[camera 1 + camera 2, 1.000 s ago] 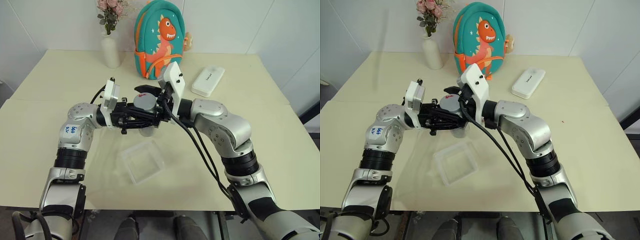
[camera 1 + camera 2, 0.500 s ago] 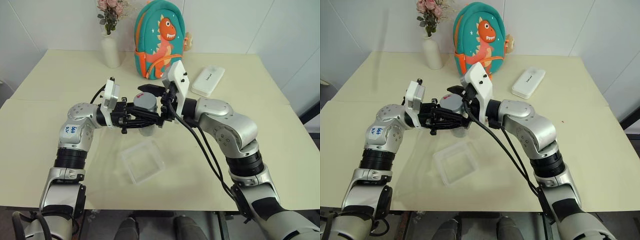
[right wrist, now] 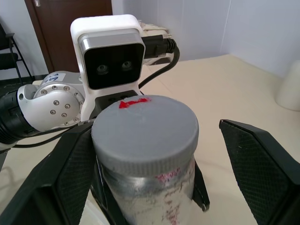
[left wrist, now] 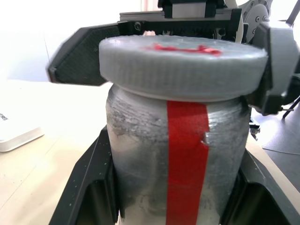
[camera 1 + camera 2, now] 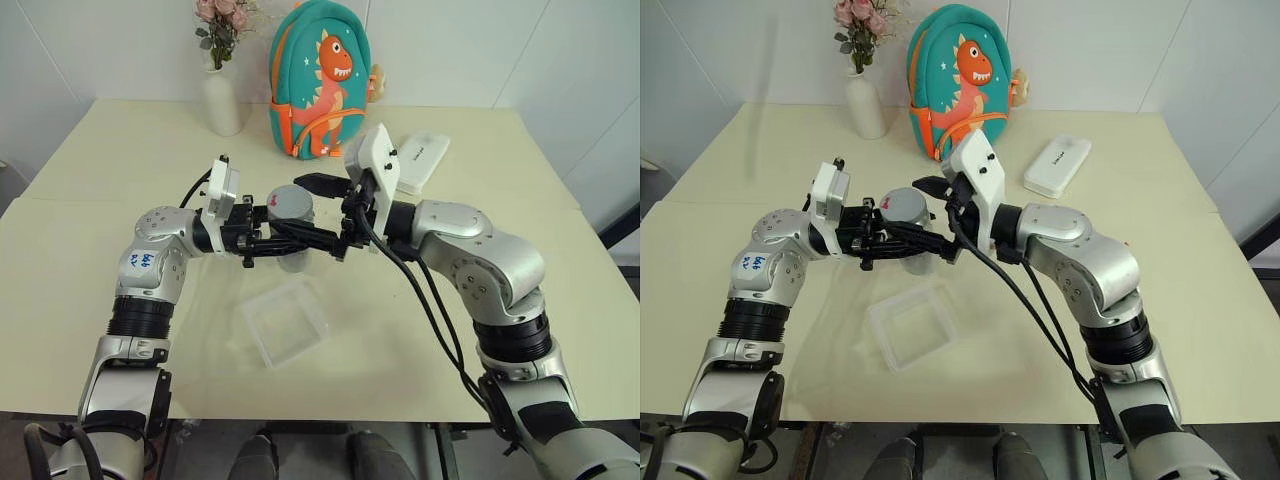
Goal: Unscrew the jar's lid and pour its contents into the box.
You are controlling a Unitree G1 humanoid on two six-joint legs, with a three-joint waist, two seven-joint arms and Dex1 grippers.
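Backing off to its own side since a second ago, our right pincer (image 5: 322,217) now stands beside the round grey screw lid (image 5: 290,201) rather than over it, fingers spread wide. That lid sits on the small clear cylindrical jar with a red stripe (image 5: 291,240), which our left pincer (image 5: 318,238) pinches around the body, holding it upright above the bench (image 5: 90,260).

From the left wrist we see the red stripe running down the jar's frosted wall (image 4: 185,154) and the lid's ribbed edge (image 4: 183,68). From the right wrist we see a red mark on the lid's flat top (image 3: 144,132), with a spread black finger at either side (image 3: 255,166).

Below the jar lies the shallow square transparent plastic box (image 5: 285,322). Farther back stand a white flower vase (image 5: 222,101), a teal dinosaur backpack (image 5: 320,80) and a white oblong case (image 5: 422,156).
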